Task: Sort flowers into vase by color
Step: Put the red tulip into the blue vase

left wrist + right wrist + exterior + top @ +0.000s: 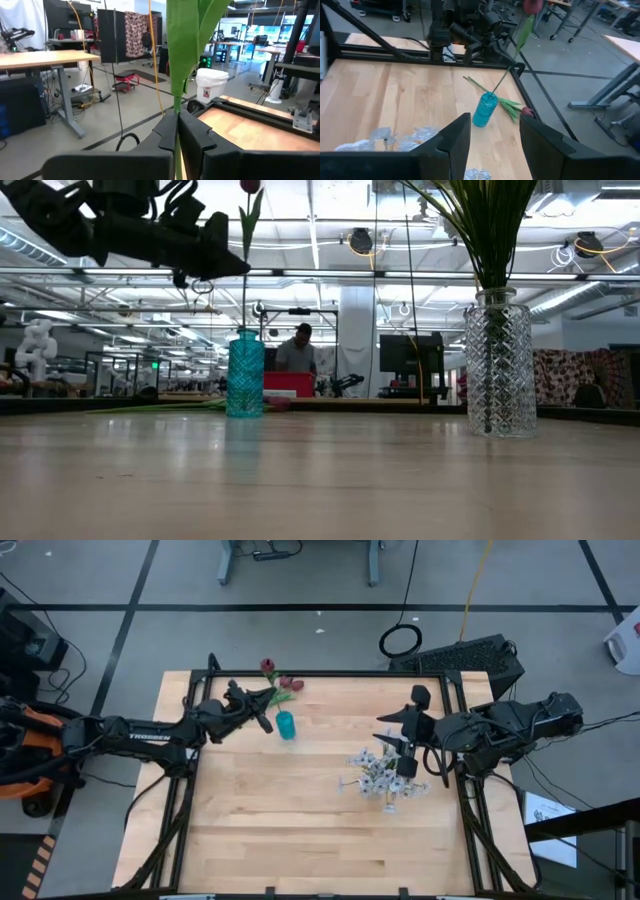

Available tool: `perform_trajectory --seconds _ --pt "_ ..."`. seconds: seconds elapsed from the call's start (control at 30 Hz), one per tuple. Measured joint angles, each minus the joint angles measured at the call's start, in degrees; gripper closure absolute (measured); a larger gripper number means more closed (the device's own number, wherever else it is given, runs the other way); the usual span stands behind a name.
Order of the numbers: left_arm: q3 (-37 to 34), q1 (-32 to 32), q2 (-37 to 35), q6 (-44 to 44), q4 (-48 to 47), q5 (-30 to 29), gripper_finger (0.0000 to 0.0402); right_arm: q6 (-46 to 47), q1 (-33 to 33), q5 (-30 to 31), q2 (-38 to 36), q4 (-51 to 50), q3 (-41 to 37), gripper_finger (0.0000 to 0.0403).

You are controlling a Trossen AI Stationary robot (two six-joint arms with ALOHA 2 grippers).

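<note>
Workshop clutter behind a pale wooden table (300,830), and a red flower going into the blue vase.

From where I stand, the left gripper (262,720) is pinched tight on the stem of a red tulip (532,6), whose lower end sits in the mouth of the small blue vase (286,726). Two more red tulips lie flat on the table just beside that vase, not yet sorted. Farther over, the right gripper (492,135) hangs with its fingers spread and empty, above the white blossoms (378,772) that already stand in the clear glass vase (499,365). I judge the white side done and the red side roughly halfway.
</note>
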Motion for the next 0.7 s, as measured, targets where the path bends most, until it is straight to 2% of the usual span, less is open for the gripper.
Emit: perform_trajectory --seconds 0.3,0.5,0.7 --pt "-0.69 0.0 0.0 -3.39 -1.96 0.44 0.0374 0.04 -0.02 0.82 0.0 0.04 0.0 0.0243" --pt "-0.69 0.0 0.02 -4.63 -3.34 3.74 0.0373 0.13 -0.02 0.82 0.0 0.04 0.0 0.0243" --pt "-0.69 0.0 1.84 -7.53 -3.36 4.17 0.0373 0.22 -0.02 0.82 0.0 0.06 0.0 0.0243"
